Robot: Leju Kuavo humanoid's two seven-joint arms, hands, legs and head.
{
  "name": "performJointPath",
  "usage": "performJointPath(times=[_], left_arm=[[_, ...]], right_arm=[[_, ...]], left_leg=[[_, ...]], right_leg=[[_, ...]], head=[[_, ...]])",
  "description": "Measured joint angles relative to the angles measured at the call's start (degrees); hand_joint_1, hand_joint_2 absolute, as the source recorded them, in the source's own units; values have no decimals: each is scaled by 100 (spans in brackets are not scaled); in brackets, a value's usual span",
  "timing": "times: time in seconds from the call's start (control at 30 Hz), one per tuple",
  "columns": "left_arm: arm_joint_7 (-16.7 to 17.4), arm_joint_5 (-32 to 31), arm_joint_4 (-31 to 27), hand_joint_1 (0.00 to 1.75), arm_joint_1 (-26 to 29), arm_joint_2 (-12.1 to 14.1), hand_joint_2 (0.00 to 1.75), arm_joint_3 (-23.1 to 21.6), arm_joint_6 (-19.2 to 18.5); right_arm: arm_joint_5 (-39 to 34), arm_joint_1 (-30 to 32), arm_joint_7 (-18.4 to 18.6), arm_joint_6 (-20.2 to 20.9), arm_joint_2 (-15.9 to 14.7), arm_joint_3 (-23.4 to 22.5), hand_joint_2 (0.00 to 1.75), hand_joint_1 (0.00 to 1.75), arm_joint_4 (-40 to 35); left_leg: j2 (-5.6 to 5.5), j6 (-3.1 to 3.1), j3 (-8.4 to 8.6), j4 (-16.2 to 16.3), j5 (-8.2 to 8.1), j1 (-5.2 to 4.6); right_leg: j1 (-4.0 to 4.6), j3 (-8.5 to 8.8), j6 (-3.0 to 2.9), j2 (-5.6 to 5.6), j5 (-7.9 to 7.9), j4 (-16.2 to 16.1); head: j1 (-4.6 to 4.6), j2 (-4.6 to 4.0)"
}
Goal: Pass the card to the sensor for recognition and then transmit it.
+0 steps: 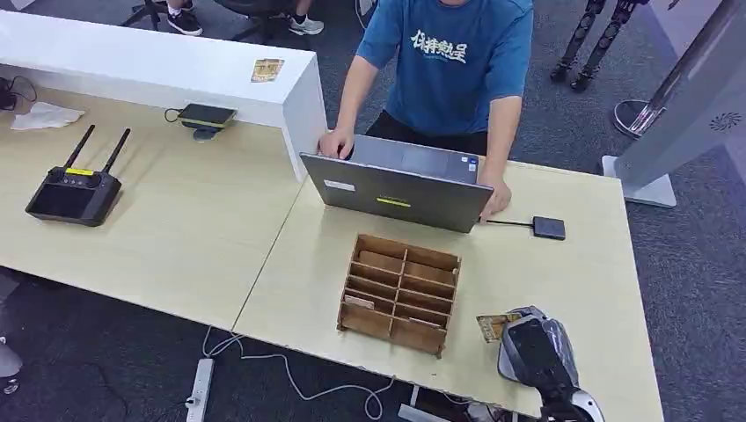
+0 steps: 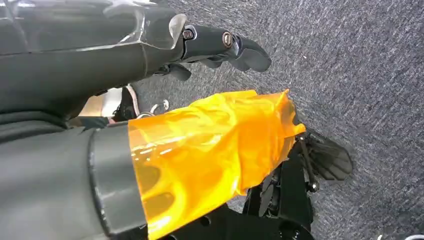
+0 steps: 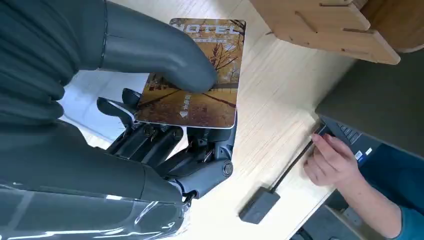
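One hotel card (image 3: 200, 75) sits pinched between the right hand's (image 3: 165, 125) thumb and dark fingers (image 3: 150, 137) above the table (image 1: 545, 290), just beside the wooden rack (image 1: 400, 292), while the left hand (image 2: 220, 47) hangs empty, fingers loosely curled, over the carpet; farther off, a person's hand (image 3: 332, 162) rests by the laptop (image 1: 396, 189).

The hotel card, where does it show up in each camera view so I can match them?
Head view: the card sits low and right, in the right hand, beside the wooden organizer.
Left wrist view: not in it.
Right wrist view: upper centre, pinched under the thumb.
Shared landmark: the wooden organizer.
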Motion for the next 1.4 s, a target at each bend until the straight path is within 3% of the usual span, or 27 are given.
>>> performJointPath(times=[0.3,0.5,0.8,1.1,1.4], left_arm=[[2,-81,0,0,0,2,0,0,2],[22,-236,0,0,-1,7,0,0,2],[59,-385,0,0,-4,11,0,0,0],[72,-424,0,0,-5,13,0,0,0],[120,-536,0,0,-16,26,0,-90,-15]], right_arm=[[48,-132,-63,-136,-2,-53,175,175,55],[636,-808,13,-481,6,-61,175,175,480],[931,-1845,-7,-634,142,-199,175,175,1412],[1014,-2165,-20,-686,223,-265,175,175,1814],[1285,-2881,-35,-789,317,-359,175,175,2573]], left_leg=[[2,0,0,0,0,0],[4,-1,1,0,5,0],[2,0,2,0,10,0],[1,0,-2,0,9,0],[1,-2,-1,0,14,0]], right_leg=[[0,0,0,3,0,0],[0,1,-2,5,4,1],[0,-1,-1,4,8,1],[0,-2,0,3,8,1],[0,-2,0,3,11,1]], head=[[0,0],[2,0],[2,0],[0,0],[2,0]])
